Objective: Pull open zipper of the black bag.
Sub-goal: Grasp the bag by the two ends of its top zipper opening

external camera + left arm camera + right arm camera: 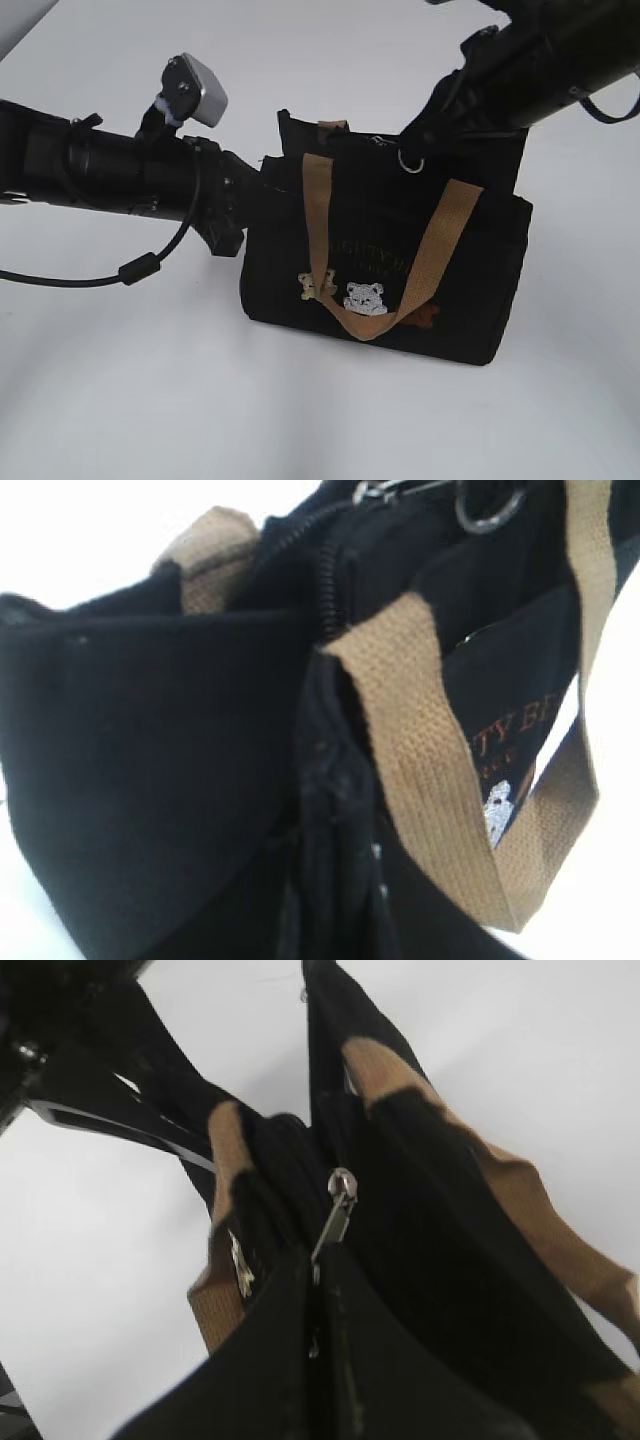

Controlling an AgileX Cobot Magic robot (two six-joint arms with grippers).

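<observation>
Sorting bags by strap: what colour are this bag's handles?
Tan handles, clearest in the exterior view.

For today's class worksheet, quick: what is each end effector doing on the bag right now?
Left end effector: closed on the black bag's end.
Right end effector: shut at the bag's top edge, apparently on the zipper.

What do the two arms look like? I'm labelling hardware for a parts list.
Both arms are matte black and tubular. The left arm carries a small silver-grey camera on a black bracket, with a black cable looping beneath it. The right arm has a thin black cable too.
</observation>
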